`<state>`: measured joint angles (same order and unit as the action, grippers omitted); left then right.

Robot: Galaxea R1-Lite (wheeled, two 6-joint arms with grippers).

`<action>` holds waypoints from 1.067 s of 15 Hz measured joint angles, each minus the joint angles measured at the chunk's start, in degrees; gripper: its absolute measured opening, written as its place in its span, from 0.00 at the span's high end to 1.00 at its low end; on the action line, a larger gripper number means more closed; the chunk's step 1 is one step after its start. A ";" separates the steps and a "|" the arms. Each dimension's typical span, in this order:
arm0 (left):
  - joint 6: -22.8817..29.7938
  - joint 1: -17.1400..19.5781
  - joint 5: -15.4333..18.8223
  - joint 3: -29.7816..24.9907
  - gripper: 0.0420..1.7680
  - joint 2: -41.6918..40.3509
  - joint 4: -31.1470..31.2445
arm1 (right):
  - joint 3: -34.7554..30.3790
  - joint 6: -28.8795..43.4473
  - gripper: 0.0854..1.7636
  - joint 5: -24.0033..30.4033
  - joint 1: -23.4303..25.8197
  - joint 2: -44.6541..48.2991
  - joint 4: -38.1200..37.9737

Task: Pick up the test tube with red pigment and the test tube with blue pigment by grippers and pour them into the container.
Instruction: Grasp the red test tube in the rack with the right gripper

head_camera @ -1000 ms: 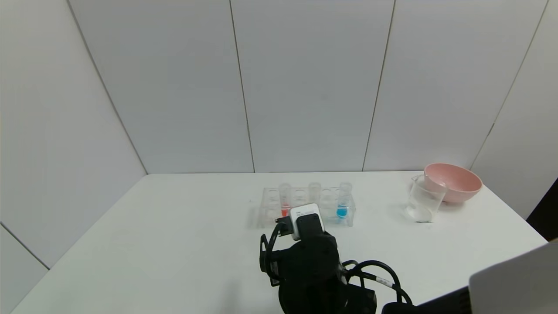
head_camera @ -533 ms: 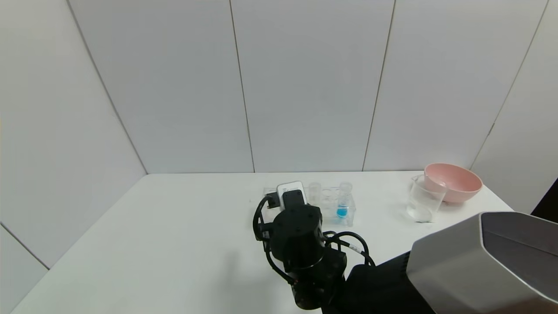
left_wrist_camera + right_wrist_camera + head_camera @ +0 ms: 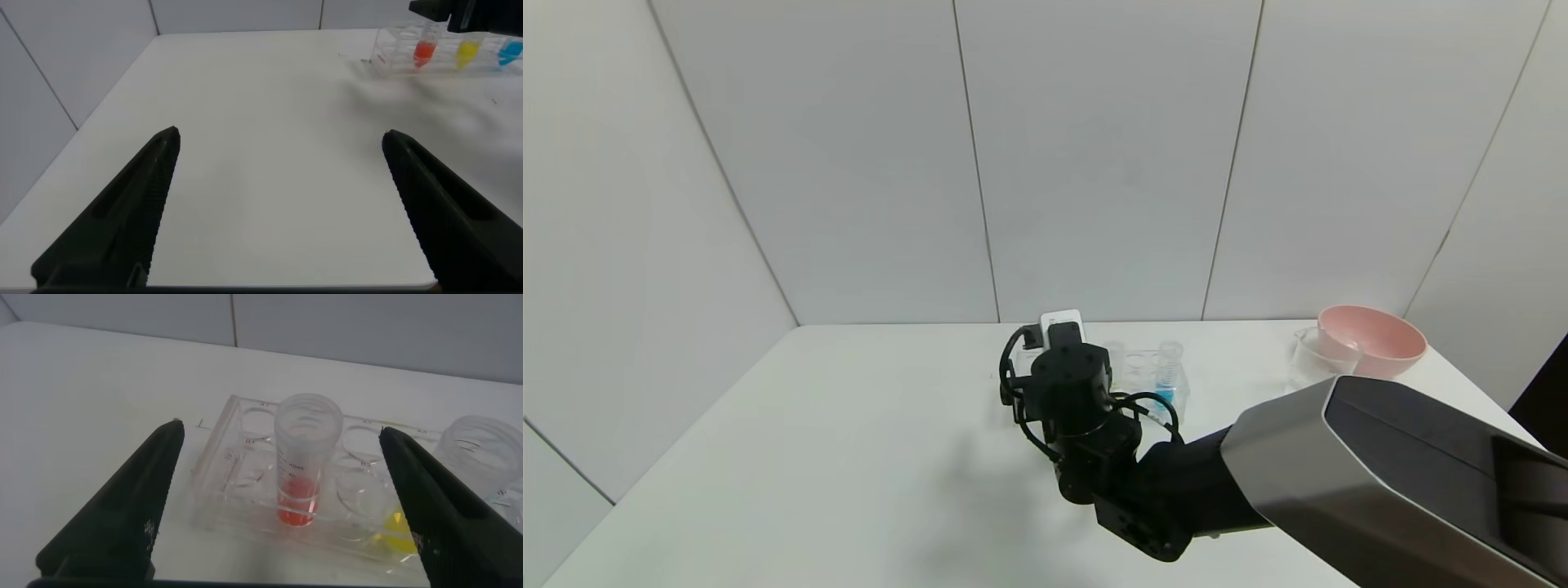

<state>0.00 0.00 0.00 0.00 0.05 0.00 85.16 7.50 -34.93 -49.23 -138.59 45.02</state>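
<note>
Right gripper (image 3: 282, 498) wide open in front of the test tube with red pigment (image 3: 304, 461), nothing held.

The right gripper's two black fingers (image 3: 122, 510) stand fully apart, one to each side of the red tube and clear of it; no contact is visible. That tube stands upright in a clear rack (image 3: 245, 482) on the white table (image 3: 849, 425), its orange-red liquid low down, with a yellow-filled tube (image 3: 482, 457) just beside it. The test tube with blue pigment (image 3: 1168, 377) sits further along the same rack, and the container (image 3: 1308, 359) stands well apart, touching a pink bowl (image 3: 1372, 339). Judged light, smooth, slippery and easily tipped, the red tube is best taken on its empty upper wall, squarely and kept upright. The left gripper (image 3: 278, 212) hovers open and empty over bare table.
</note>
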 joint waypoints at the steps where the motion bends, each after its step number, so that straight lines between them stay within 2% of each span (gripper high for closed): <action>1: 0.00 0.00 0.00 0.00 0.00 0.00 0.00 | 1.30 -0.04 0.03 0.09 0.22 -0.74 -0.90; 8: 0.00 0.00 0.00 0.00 0.00 0.00 0.00 | 9.57 -0.04 0.03 1.05 2.43 -5.32 -4.66; 13: 0.00 0.00 0.00 0.00 0.00 0.00 0.00 | 11.63 -0.04 0.03 1.91 3.28 -6.86 -5.39; 14: 0.00 0.00 0.00 0.00 0.00 0.00 0.00 | 11.69 -0.06 0.08 1.89 3.36 -6.94 -5.28; 16: 0.00 0.00 0.00 0.00 0.00 0.00 0.00 | 11.73 -0.06 0.28 1.80 3.43 -6.94 -4.90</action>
<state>0.00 0.00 0.00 0.00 0.05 0.00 96.89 7.44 -33.12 -45.80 -145.53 40.12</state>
